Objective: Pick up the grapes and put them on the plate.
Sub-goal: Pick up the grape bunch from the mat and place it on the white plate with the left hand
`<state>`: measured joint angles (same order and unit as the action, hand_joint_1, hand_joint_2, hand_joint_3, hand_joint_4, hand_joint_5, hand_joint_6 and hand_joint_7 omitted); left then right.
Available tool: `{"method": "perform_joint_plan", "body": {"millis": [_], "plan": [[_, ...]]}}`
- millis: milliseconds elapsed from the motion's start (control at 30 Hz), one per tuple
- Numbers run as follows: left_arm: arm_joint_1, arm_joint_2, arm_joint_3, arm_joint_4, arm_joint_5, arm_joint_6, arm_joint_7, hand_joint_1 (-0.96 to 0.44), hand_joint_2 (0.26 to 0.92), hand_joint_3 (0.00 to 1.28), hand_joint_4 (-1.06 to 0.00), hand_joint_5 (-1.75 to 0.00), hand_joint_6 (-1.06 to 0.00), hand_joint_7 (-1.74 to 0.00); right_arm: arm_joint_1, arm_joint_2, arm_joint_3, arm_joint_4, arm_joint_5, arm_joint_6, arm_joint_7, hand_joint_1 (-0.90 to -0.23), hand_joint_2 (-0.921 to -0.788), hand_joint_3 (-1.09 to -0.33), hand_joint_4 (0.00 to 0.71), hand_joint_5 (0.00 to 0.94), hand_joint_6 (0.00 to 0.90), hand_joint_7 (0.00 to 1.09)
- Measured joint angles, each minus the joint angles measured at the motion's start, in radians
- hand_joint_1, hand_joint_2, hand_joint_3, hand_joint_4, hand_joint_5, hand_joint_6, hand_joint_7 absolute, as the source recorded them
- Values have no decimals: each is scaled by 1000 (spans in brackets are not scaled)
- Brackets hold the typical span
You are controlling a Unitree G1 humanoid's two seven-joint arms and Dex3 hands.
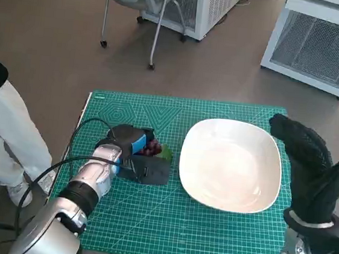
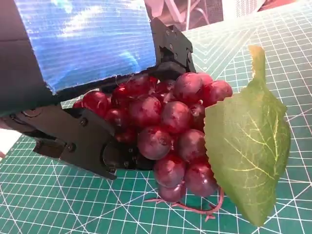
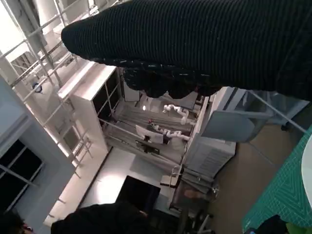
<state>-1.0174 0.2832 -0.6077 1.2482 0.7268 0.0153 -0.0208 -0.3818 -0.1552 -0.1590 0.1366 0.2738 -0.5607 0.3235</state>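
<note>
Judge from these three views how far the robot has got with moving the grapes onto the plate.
Done: the left hand has reached the bunch of red grapes with its green leaf. In hand: its fingers close around the bunch, which seems to lie on the green cutting mat, so the grasp is forming. Left: lifting and carrying it to the white plate, which holds nothing. The gloved right hand hovers beside the plate, holding nothing.

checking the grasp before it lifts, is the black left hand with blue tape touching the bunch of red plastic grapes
Touching. The left wrist view shows the black fingers of the left hand pressed against the bunch of red grapes, with no gap between them.
</note>
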Motion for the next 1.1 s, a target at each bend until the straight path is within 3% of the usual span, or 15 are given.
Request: {"method": "perform_joint_plan", "body": {"millis": [233,700,867,1100], "plan": [[0,0,0,0,0,0,1,0,920,210,-480,-1407,-516,-1281,0,0,0,0,3,2,0,-529,-921,-666,412,3,45,601],[0,0,0,0,1,0,2,1,920,246,-449,-1408,-458,-1375,0,0,1,0,3,5,0,-527,-921,-664,413,3,46,607],[0,2,0,-2,1,0,-1,-2,919,237,-418,-1577,-550,-1135,0,0,1,0,3,5,0,-529,-921,-662,414,3,47,607],[0,14,4,-20,-2,-7,-17,0,919,190,-458,-1582,-631,-993,-1,0,1,0,3,5,0,-530,-921,-661,414,3,48,606]]}}
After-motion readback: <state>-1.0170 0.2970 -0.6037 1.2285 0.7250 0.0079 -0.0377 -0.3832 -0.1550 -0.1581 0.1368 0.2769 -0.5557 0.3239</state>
